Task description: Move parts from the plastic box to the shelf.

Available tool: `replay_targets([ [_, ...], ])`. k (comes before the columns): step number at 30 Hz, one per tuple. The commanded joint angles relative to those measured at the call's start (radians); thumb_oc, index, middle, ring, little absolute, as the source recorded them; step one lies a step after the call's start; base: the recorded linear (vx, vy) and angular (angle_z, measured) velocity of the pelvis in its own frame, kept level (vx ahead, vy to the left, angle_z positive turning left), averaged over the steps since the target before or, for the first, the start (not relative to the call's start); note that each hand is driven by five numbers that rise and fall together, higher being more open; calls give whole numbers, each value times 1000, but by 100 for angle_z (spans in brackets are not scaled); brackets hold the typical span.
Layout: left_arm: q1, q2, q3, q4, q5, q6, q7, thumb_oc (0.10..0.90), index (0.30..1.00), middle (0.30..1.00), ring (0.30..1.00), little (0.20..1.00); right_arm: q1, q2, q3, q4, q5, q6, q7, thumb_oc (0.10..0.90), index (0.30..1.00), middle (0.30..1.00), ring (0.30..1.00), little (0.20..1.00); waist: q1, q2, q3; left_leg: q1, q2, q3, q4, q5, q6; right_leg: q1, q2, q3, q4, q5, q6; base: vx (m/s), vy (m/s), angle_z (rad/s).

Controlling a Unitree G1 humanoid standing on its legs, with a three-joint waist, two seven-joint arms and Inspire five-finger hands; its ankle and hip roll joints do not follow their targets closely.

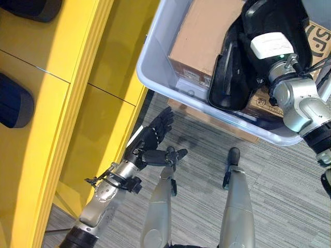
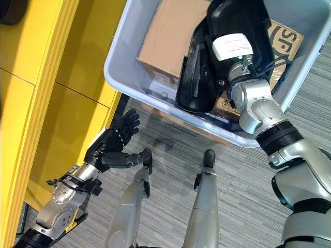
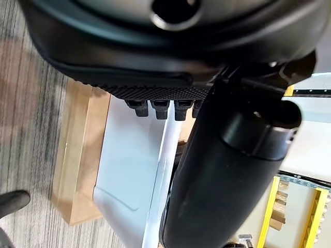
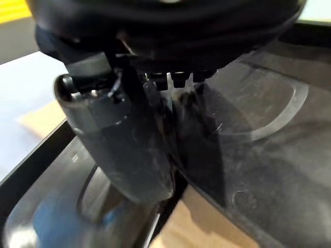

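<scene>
A light grey plastic box [image 1: 155, 67] stands to the right of the yellow shelf [image 1: 77, 103]. Inside it lie brown cardboard boxes [image 1: 201, 36] and a large black moulded part [image 1: 227, 77] leaning against them. My right hand [image 1: 269, 41] reaches into the box with its white-covered back up. In the right wrist view its thumb [image 4: 119, 144] and fingers stand open by a wall of the black part [image 4: 258, 155]. My left hand [image 1: 152, 137] hovers low above the floor beside the shelf, fingers straight and spread, holding nothing.
Two dark rounded parts [image 1: 13, 101] [image 1: 31, 8] rest on the shelf's compartments at the left. The plastic box sits on a wooden base [image 1: 217, 121] over grey carpet [image 1: 289, 170]. The left wrist view shows the box's outer wall [image 3: 129, 165] close ahead.
</scene>
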Motion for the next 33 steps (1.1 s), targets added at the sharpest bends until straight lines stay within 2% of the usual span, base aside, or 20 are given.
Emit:
replay_targets([
  [1, 48, 61, 55, -150, -40, -84, -36, 900, 1000, 1000, 1000, 1000, -42, -74, 17, -100, -33, -14, -42, 900, 1000, 1000, 1000, 1000, -20, 2, -6, 9, 11, 44, 154, -210, 59, 68, 21, -53, -81, -55, -33, -13, -39, -3],
  [5, 50, 68, 68, -153, -32, -82, -26, 900, 1000, 1000, 1000, 1000, -3, -97, -12, -135, -61, -79, -77, 900, 1000, 1000, 1000, 1000, -29, -16, -6, 12, 18, 46, 154, -211, 61, 80, 27, -57, -94, -53, -32, -20, -42, -8],
  [7, 44, 70, 68, -147, -29, -84, -17, 900, 1000, 1000, 1000, 1000, -1, -109, 4, -177, -130, -157, -68, 900, 1000, 1000, 1000, 1000, -33, -24, -6, 10, 21, 47, 159, -212, 62, 83, 29, -58, -94, -53, -31, -14, -34, 0],
  [8, 44, 70, 67, -146, -27, -85, -16, 900, 1000, 1000, 1000, 1000, 0, -111, 5, -185, -133, -159, -67, 900, 1000, 1000, 1000, 1000, -33, -25, -6, 10, 21, 47, 159, -212, 62, 84, 29, -58, -93, -54, -30, -24, -42, 1],
  [9, 39, 71, 68, -141, -27, -85, -12, 900, 1000, 1000, 1000, 1000, -1, -123, 19, -224, -163, -191, -56, 900, 1000, 1000, 1000, 1000, -36, -30, -6, 5, 24, 47, 163, -211, 63, 83, 30, -58, -93, -54, -31, 0, 0, 0],
  [14, 39, 80, 72, -132, -24, -88, -20, 900, 1000, 1000, 1000, 1000, -18, -160, 64, -279, -192, -219, -87, 900, 1000, 1000, 1000, 1000, -37, -41, -6, 0, 31, 46, 171, -211, 63, 87, 34, -61, -88, -59, -34, -20, -43, -2],
  [20, 42, 86, 79, -113, -27, -103, -29, 900, 1000, 1000, 1000, 1000, 9, -218, 70, -307, -234, -219, -146, 900, 1000, 1000, 1000, 1000, -41, -58, -6, 1, 41, 46, 176, -211, 61, 97, 38, -72, -88, -62, -35, -16, -37, -1],
  [23, 45, 86, 77, -97, -24, -114, -42, 900, 1000, 1000, 1000, 1000, 43, -246, 50, -261, -300, -229, -227, 900, 1000, 1000, 1000, 1000, -44, -66, -6, 7, 48, 47, 179, -212, 62, 106, 39, -76, -88, -63, -35, -5, -44, -4],
  [24, 46, 88, 76, -88, -24, -124, -47, 900, 1000, 1000, 1000, 1000, 46, -257, 48, -210, -366, -244, -264, 900, 1000, 1000, 1000, 1000, -43, -69, -6, 8, 50, 46, 182, -212, 64, 110, 39, -79, -87, -65, -36, -2, -37, 0],
  [29, 48, 97, 82, -68, -28, -136, -64, 900, 1000, 1000, 1000, 1000, -2, -310, 79, -42, -476, -320, -366, 900, 1000, 1000, 1000, 1000, -32, -83, -6, 22, 62, 40, 185, -212, 61, 130, 40, -94, -79, -75, -40, 7, -65, 4],
  [33, 57, 121, 88, -63, -35, -133, -79, 900, 1000, 1000, 1000, 1000, -67, -355, 125, 23, -465, -351, -389, 900, 1000, 1000, 1000, 1000, -22, -102, -6, 25, 73, 32, 195, -211, 58, 142, 47, -105, -68, -85, -48, 13, -100, 5],
])
